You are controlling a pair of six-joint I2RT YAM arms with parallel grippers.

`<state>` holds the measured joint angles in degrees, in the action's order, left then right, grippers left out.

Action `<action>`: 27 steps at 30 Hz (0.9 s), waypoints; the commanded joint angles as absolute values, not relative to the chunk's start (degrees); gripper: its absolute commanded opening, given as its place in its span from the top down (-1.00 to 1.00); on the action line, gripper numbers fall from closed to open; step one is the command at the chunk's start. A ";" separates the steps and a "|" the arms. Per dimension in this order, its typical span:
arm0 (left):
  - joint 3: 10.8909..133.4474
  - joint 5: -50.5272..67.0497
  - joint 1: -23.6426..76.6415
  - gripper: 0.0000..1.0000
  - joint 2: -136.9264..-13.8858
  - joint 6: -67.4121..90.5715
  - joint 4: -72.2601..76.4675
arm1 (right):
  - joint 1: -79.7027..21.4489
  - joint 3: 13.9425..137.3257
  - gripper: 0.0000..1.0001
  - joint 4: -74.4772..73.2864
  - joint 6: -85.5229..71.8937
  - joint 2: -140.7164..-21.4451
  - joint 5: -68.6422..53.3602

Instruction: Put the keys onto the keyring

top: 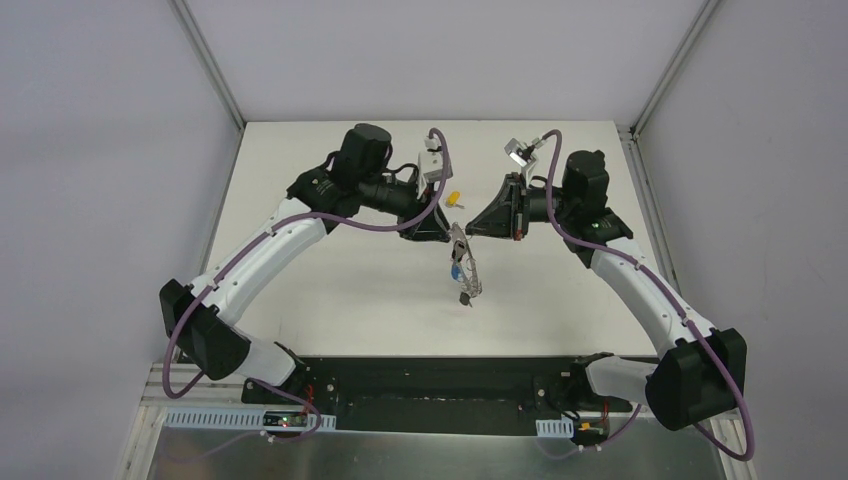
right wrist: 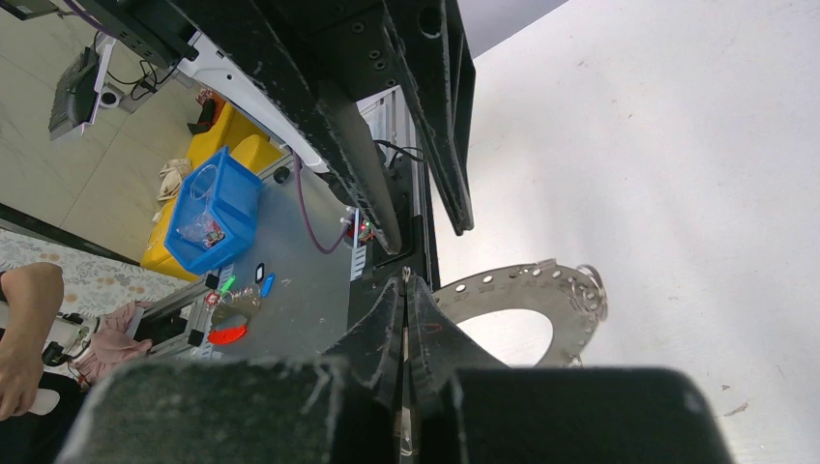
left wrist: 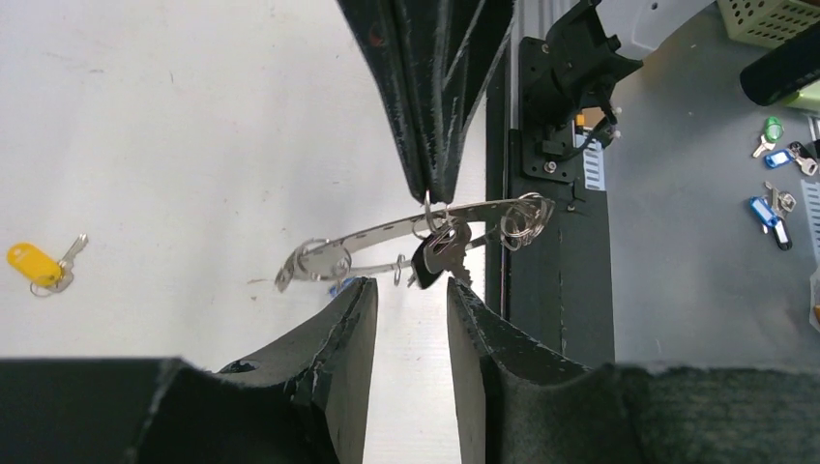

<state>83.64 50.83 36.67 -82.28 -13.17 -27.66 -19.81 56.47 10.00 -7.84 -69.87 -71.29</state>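
The keyring (top: pixel 464 262), a flat grey metal ring, hangs tilted above the table's middle; it also shows in the left wrist view (left wrist: pixel 387 232) and the right wrist view (right wrist: pixel 527 290). My right gripper (right wrist: pixel 406 280) is shut on its rim at a small wire loop, and its fingers (left wrist: pixel 435 145) show from above in the left wrist view. Black keys (left wrist: pixel 437 256) and a blue key (top: pixel 456 270) hang from the ring. My left gripper (left wrist: pixel 406 287) is open, its tips just beside the ring and empty. The yellow key (left wrist: pixel 34 266) lies loose on the table (top: pixel 350 290).
A black rail (left wrist: pixel 556 290) runs along the table's near edge. Beyond it, on a grey bench, lie spare tagged keys (left wrist: pixel 774 208). A blue bin (right wrist: pixel 213 208) and a person's arm (right wrist: pixel 19 329) are off the table.
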 commanded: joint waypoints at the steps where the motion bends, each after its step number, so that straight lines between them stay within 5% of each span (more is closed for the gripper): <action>1: 84.11 55.02 36.56 0.32 -80.95 -14.06 -23.25 | -19.50 57.66 1.00 12.83 -7.47 -67.85 -73.81; 20: 83.94 55.76 39.46 0.57 -84.08 -5.04 -17.39 | -19.46 56.52 1.00 15.50 -9.73 -67.87 -72.99; 27: 83.93 56.31 39.42 0.93 -84.70 -3.32 -16.79 | -19.49 56.17 1.00 15.69 -9.67 -67.76 -72.64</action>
<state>83.61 53.98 39.03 -84.36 -5.06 -19.70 -19.73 56.16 11.77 -8.99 -69.84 -71.53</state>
